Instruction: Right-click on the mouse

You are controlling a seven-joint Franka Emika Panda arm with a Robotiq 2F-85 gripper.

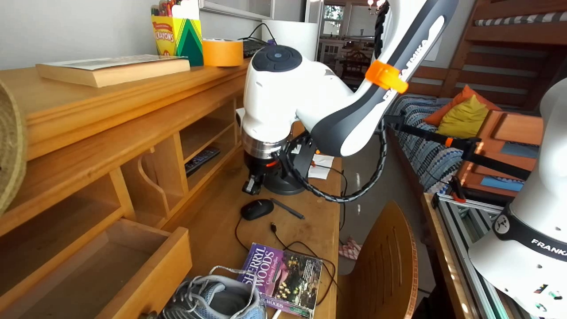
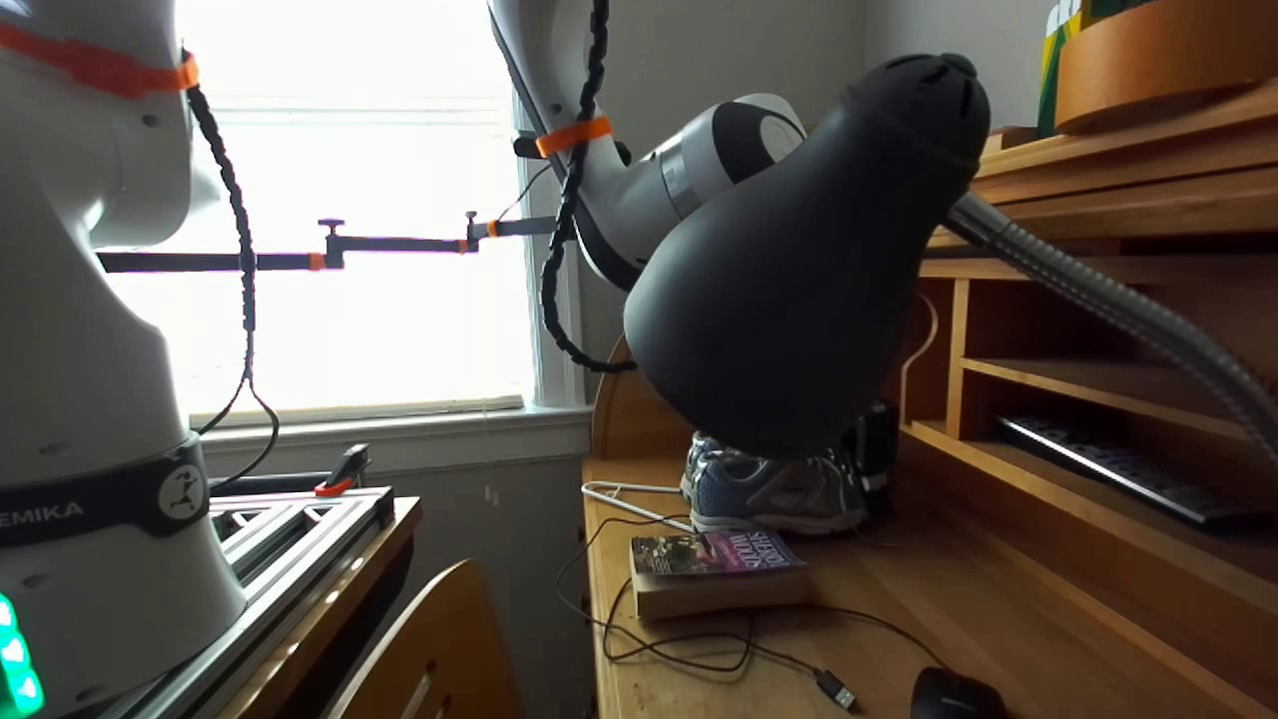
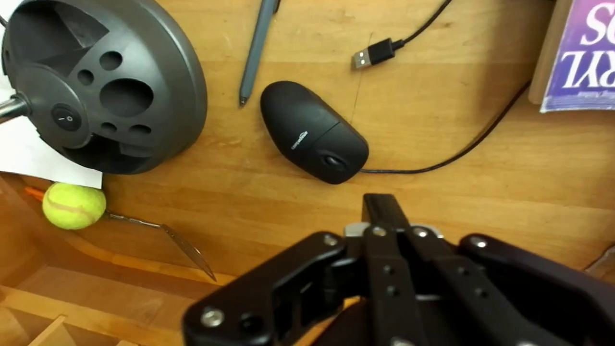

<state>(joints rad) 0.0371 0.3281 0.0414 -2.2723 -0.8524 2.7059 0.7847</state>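
The black mouse (image 3: 307,129) lies flat on the wooden desk in the wrist view. Its scroll-wheel end points toward my gripper, and its thin cable runs to the right. It also shows in an exterior view (image 1: 257,209) and, cut by the bottom edge, in an exterior view (image 2: 957,694). My gripper (image 3: 379,199) is shut with its fingers together and nothing between them. In an exterior view, the gripper (image 1: 251,189) is above the desk, just beyond the mouse and apart from it. The large lamp shade (image 2: 779,290) hides most of the gripper in the other exterior view.
A black lamp base (image 3: 105,91) and a stylus (image 3: 257,53) are near the mouse. A USB plug (image 3: 375,54), a purple book (image 1: 283,277) and a shoe (image 1: 217,297) are on the desk. A tennis ball (image 3: 74,205) lies near the cubbies. A drawer (image 1: 146,274) stands open.
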